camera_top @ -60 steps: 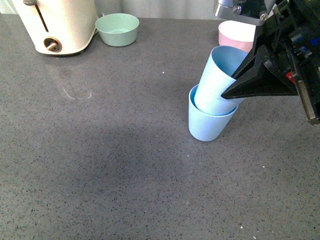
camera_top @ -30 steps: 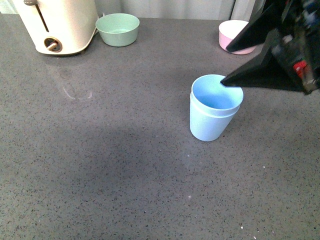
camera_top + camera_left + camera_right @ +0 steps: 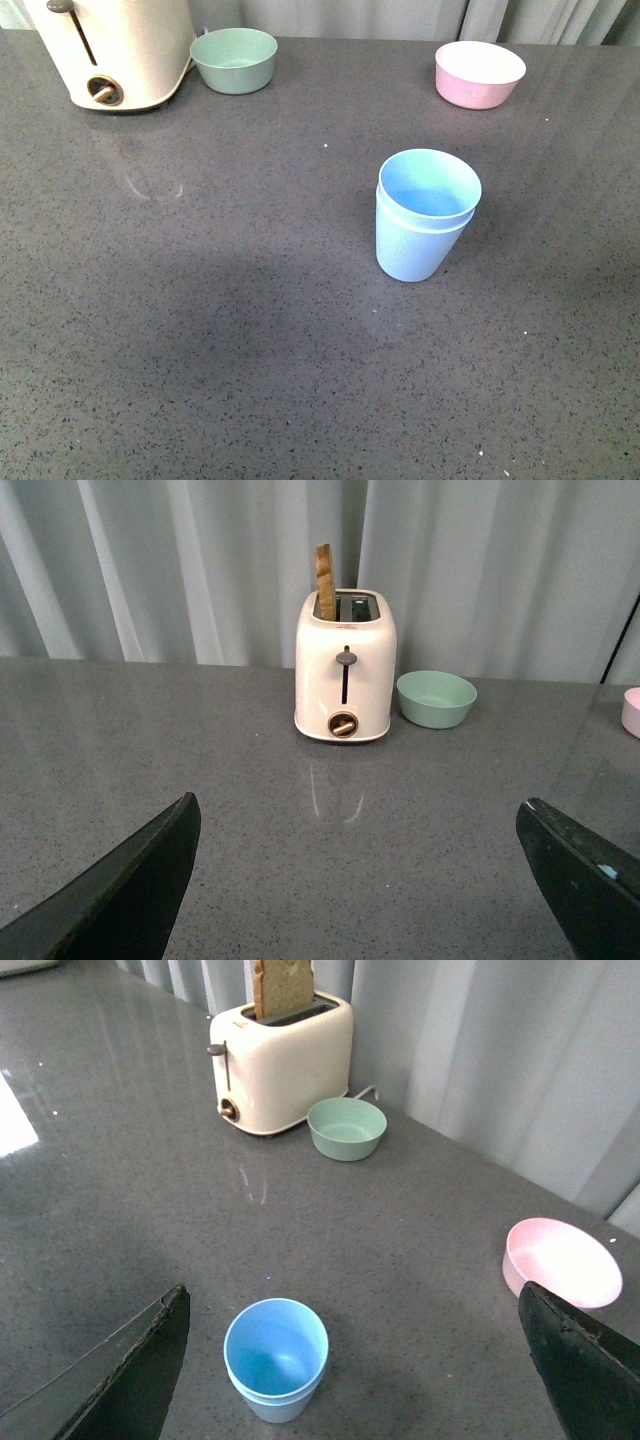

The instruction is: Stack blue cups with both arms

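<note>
The big grey table [image 3: 200, 330] fills most of the front view. At its far left corner stands a cream toaster [image 3: 115, 50] with a slice of bread [image 3: 282, 985] poking out of the top. Just beside the toaster sits a green bowl [image 3: 234, 59], and far over on the other side sits a pink bowl [image 3: 480, 74] that is white inside.

Near the middle of the table, a bit to the right, are the 2 blue cups [image 3: 424, 214] — 1 sits inside the other, standing upright, with only the rim of the inner cup showing above the outer one. They look straight and snug.

No arm shows in the front view. In its wrist view the left gripper [image 3: 360, 880] is spread wide and holds nothing, and it points toward the toaster. The right gripper [image 3: 360, 1370] is also spread wide and empty, up above the cups and well apart from them.

So the stacking looks done — I think nothing is left to do.
</note>
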